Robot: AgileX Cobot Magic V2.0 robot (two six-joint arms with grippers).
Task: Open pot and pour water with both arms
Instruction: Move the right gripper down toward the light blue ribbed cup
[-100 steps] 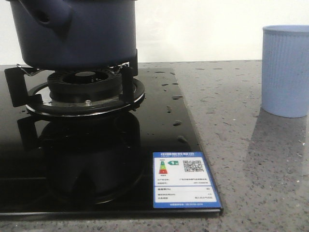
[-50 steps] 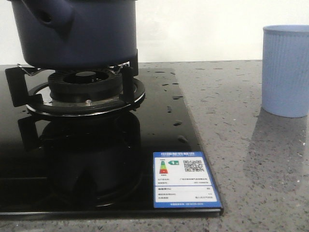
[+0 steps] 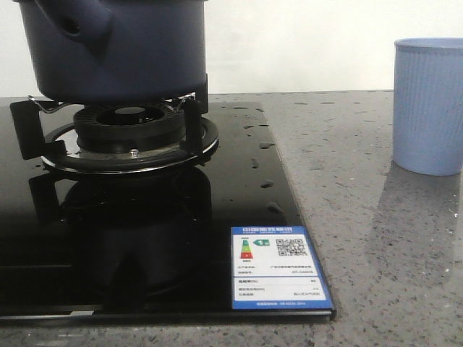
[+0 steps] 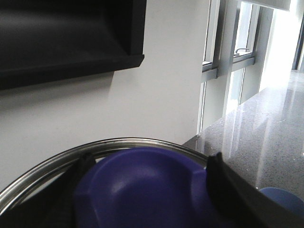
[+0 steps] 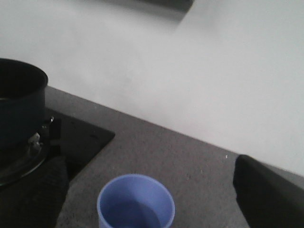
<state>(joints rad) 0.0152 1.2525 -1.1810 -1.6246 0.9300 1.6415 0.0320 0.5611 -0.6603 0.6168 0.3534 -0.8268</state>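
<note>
Left wrist view alone: jaws flank blue lid knob [image 4: 147, 190].

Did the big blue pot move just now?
No. The pot sits on the burner stand just as before; the whole picture shifted very slightly, sticker included.

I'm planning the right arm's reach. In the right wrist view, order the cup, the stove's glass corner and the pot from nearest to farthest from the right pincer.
1. Cup: just ahead of the right pincer, standing on the counter between its fingers.
2. Stove glass corner: farther out, toward the pot's side.
3. Pot: farthest, sitting on the burner at the view's edge.
</note>
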